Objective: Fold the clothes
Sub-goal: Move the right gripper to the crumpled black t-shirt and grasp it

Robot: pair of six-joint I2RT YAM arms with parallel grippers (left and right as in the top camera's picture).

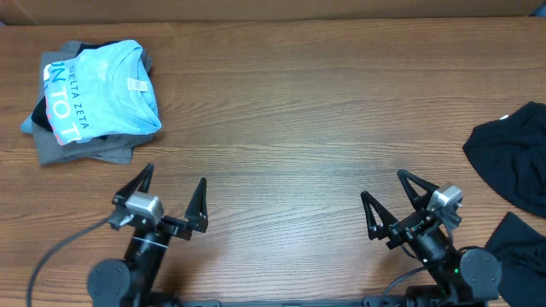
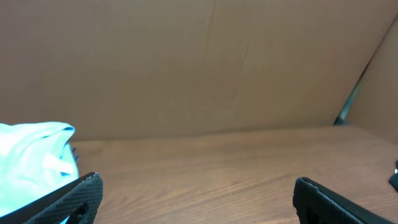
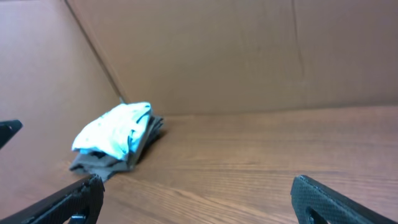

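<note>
Left gripper [image 1: 177, 174] is hovering high over the near edge of the wooden table [image 1: 281, 119] with its jaws spread wide and grasping nothing. Right gripper [image 1: 382, 183] is hanging in a matching pose on the other side, released and empty. In each wrist view the two dark fingertips are showing at the bottom corners, with bare wood lying between them.

Outward from the right gripper, the black T-shirt [image 1: 514, 147] is lying crumpled at the far right edge of the table, well apart from both grippers and partly running out of the overhead view. A small white mark is showing at its upper edge; it is too small to read. A second patch of black fabric [image 1: 522, 246] is lying nearer the right arm's base; whether it is joining the first cannot be told.

Outward from the left gripper, a light blue tee [image 1: 107, 89] is sitting folded at the far left on a grey garment [image 1: 102, 152]. Dark lettering along its left side is reading in part "ZETA", with larger, cropped letters beside it. A small white tag [image 1: 135, 84] is lying near its middle. A brown cardboard wall [image 2: 186, 62] is backing the table.
</note>
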